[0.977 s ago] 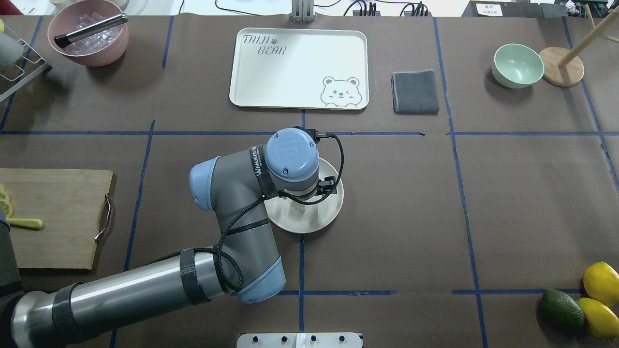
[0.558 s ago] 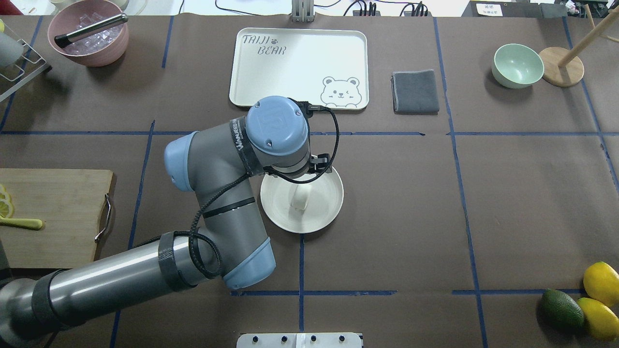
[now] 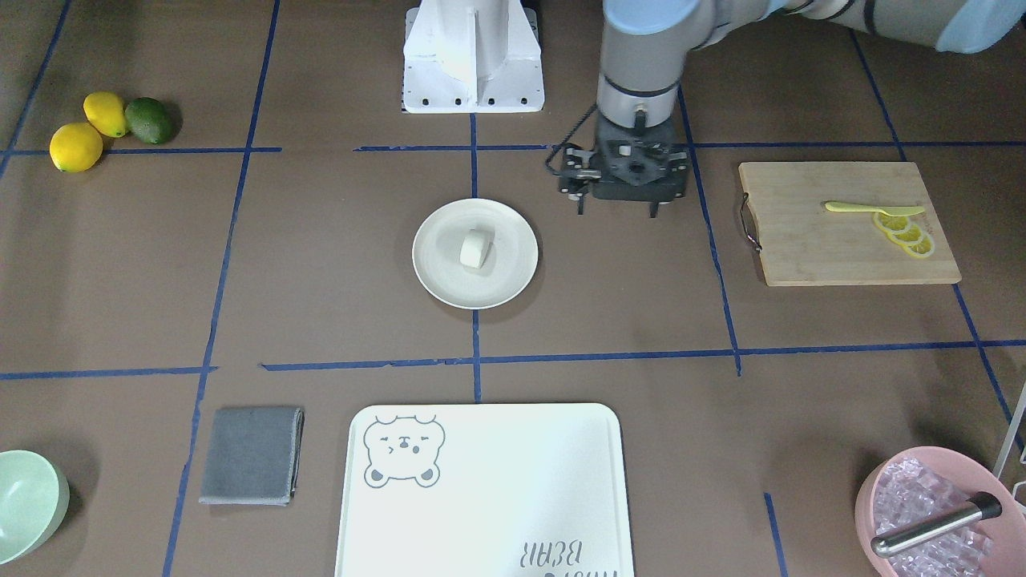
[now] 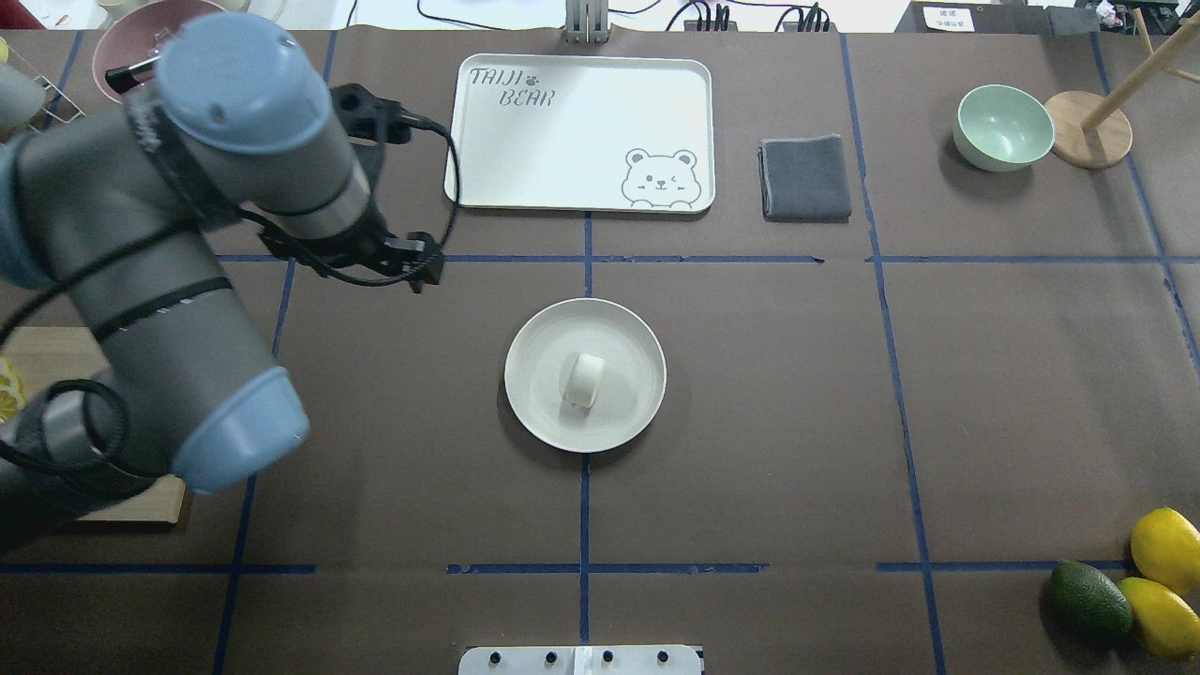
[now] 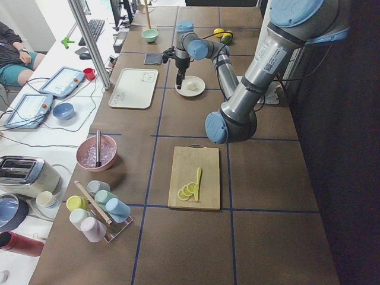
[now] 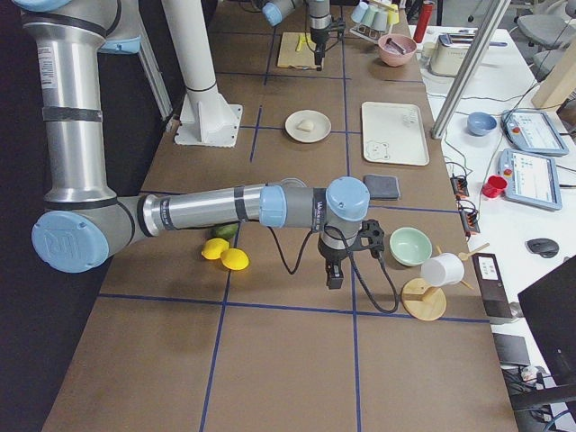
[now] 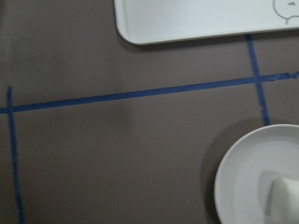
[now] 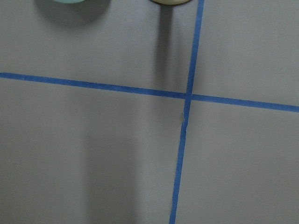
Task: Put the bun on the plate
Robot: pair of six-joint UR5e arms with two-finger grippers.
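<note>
The small white bun (image 4: 583, 380) (image 3: 474, 248) lies near the middle of the round cream plate (image 4: 539, 417) (image 3: 437, 276), with nothing touching it. My left gripper (image 3: 619, 211) hangs above the table off to the plate's side, toward the cutting board, its two fingers apart and empty. In the overhead view it shows beside the wrist. The left wrist view catches the plate (image 7: 233, 186) and the bun (image 7: 282, 200) at its lower right corner. My right gripper (image 6: 335, 273) shows only in the exterior right view, near the mint bowl, open and empty.
A bear-print tray (image 4: 581, 131), a grey cloth (image 4: 806, 178), a mint bowl (image 4: 1003, 127) and a wooden stand (image 4: 1087, 127) line the far side. A cutting board (image 3: 842, 240) with lemon slices, a pink ice bowl (image 3: 930, 513), and lemons with an avocado (image 4: 1162, 548) sit at the edges.
My left arm has drawn back from over the plate toward the table's left and risen. The bun, hidden under the wrist a second ago, now lies uncovered on the plate.
</note>
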